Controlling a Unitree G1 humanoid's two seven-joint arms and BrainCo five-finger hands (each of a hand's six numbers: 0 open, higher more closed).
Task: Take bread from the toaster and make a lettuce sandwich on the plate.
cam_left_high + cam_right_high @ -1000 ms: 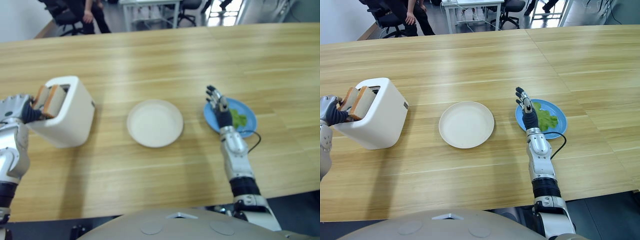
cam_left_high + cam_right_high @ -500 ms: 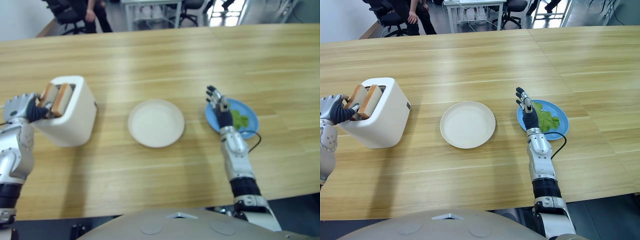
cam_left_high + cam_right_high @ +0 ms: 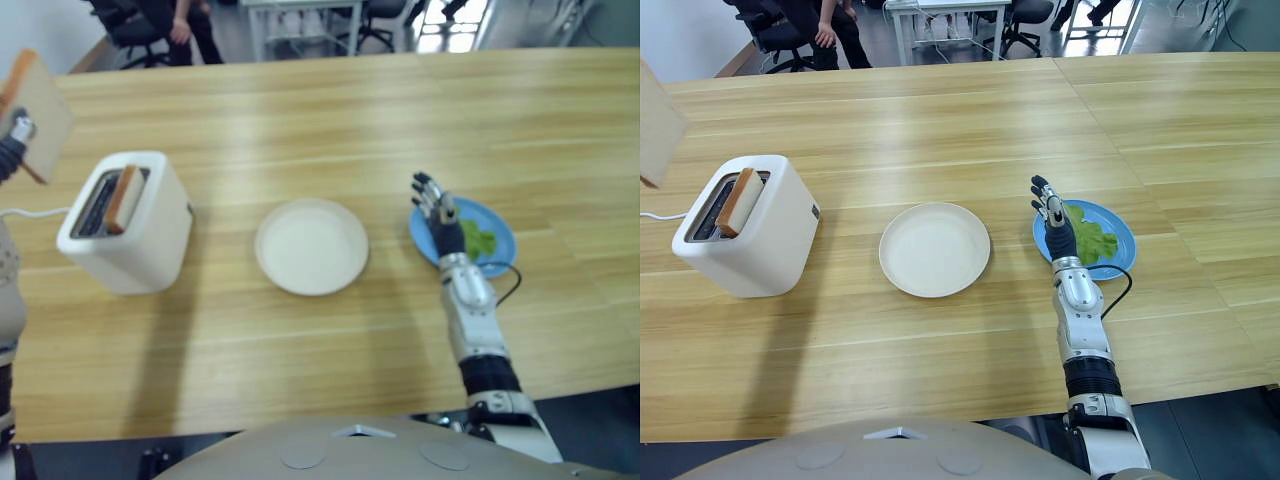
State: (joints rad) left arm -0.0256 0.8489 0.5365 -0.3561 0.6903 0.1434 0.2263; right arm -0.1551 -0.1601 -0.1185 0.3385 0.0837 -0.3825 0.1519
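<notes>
My left hand (image 3: 10, 145), half cut off at the edge, seems clamped on a bread slice (image 3: 36, 112). The toaster (image 3: 135, 235) below-right holds another slice (image 3: 122, 197). My right hand (image 3: 438, 212), fingers spread and holding nothing, lies over the blue plate (image 3: 500, 257), with lettuce (image 3: 478, 240) just right and the white plate (image 3: 311, 246) left.

This looks like an office, because rolling desk chairs (image 3: 768, 22) and a white desk (image 3: 940, 10) stand on the floor behind the big wooden table (image 3: 940, 130).

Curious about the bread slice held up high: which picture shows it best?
The left eye view: nearly the whole bread slice shows, pinched by the left hand. The right eye view cuts it at the edge.
</notes>
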